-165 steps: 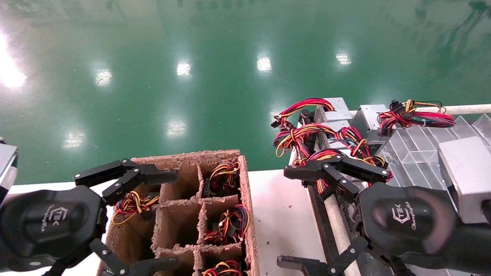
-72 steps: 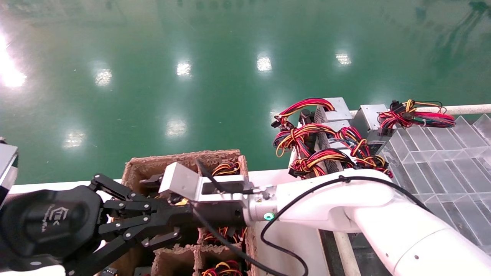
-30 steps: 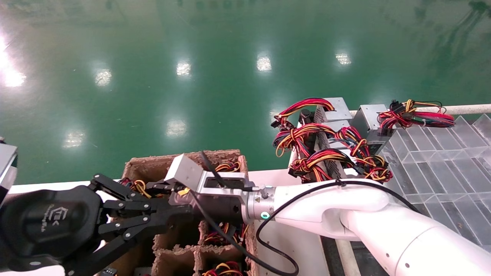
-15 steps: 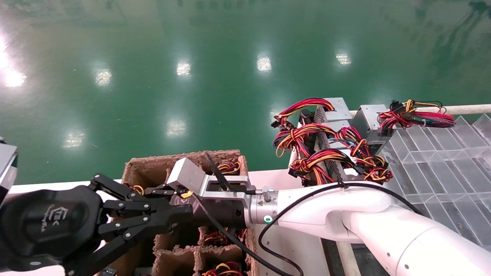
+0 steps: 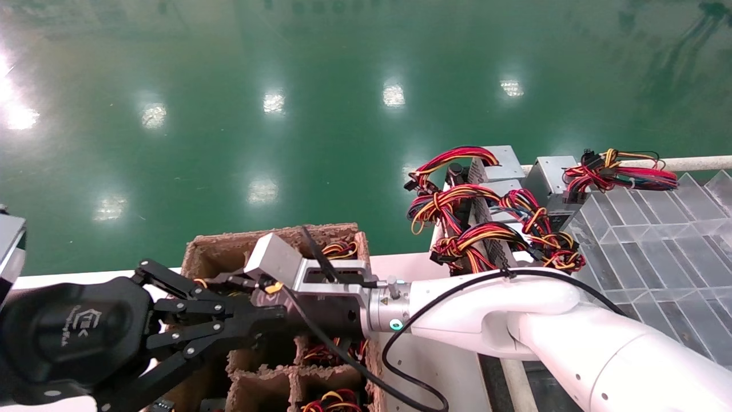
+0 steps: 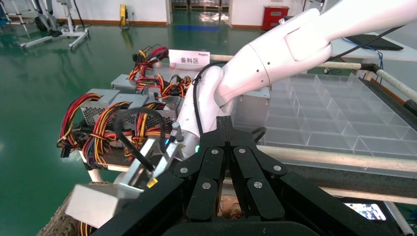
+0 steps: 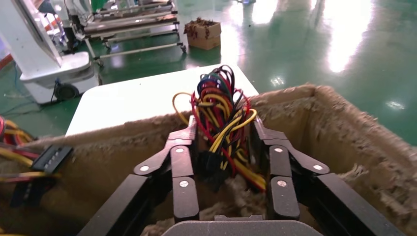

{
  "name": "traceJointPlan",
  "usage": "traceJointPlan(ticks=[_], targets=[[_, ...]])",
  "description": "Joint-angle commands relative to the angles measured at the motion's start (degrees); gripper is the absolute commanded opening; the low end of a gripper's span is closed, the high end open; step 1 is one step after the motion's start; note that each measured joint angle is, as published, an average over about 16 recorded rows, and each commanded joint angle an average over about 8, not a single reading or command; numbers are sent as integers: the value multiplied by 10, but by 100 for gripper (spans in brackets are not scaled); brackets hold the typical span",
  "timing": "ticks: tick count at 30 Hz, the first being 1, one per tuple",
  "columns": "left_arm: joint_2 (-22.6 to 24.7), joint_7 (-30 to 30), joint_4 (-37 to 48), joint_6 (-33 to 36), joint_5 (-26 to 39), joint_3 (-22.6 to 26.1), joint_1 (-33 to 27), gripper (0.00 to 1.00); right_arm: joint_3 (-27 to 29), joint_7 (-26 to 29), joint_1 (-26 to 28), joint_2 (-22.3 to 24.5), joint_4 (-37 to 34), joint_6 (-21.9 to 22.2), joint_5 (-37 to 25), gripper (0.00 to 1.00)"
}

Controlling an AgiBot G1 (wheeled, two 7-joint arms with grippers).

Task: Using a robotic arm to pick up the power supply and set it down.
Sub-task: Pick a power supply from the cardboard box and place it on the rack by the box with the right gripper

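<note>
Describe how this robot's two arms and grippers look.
The right arm is glossy white, with a silver wrist block, green ring light and looping black cable. The left gripper is black, with riveted linkage fingers and a white logo.

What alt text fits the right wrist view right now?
The right gripper is down in a brown cardboard box, its black fingers either side of a bundle of red, yellow and black wires; the metal body is hidden.

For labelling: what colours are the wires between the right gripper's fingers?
Red, yellow and black wires, clearest in the right wrist view.
</note>
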Motion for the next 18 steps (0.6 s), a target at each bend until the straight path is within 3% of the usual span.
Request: traceJointPlan(ticks=[1,5,6,7,18], targets=[[0,0,0,0,0,0,0,0,-2,1,1,0,1,2,6,66],[0,0,0,0,0,0,0,0,-5,1,0,0,1,7,18,16],[0,0,0,0,0,0,0,0,-6,1,0,0,1,8,20,5],[0,0,0,0,0,0,0,0,-7,0,-1,0,1,9,23,0],[0,0,0,0,0,0,0,0,-17,-6,-2,0,-1,14,48,0]])
